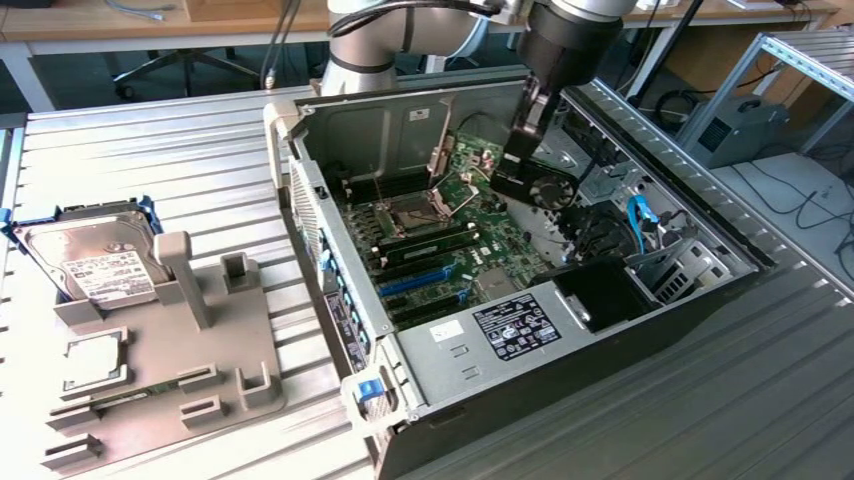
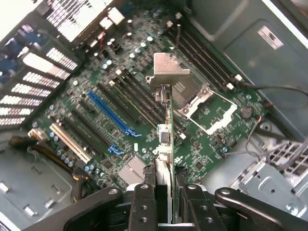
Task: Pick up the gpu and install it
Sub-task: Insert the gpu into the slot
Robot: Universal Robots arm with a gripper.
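Gripper (image 1: 518, 150) of the arm hangs inside the open computer case (image 1: 300, 190), toward the upper right of the exterior view, its jaws partly closed and clamped on the gpu (image 1: 534, 183), which shows there as a dark card just below the black wrist body. From the wrist view the gripper (image 2: 165, 192) has its two black fingers (image 2: 144, 207) pressed against either face of the gpu (image 2: 166, 130), seen edge-on as a thin upright board, with its silver bracket (image 2: 169, 72) at the end away from the fingers. The card is over the green motherboard (image 2: 207, 144), in line with the open processor socket (image 2: 207, 108) and apart from the long blue slot (image 2: 113, 113); whether its lower edge touches the board cannot be told. On the exterior view's left, well apart from the case, a hard drive (image 1: 94, 260) with a white label stands propped up in a grey holder (image 1: 174, 380) with upright posts, on the ribbed metal table (image 1: 134, 160)
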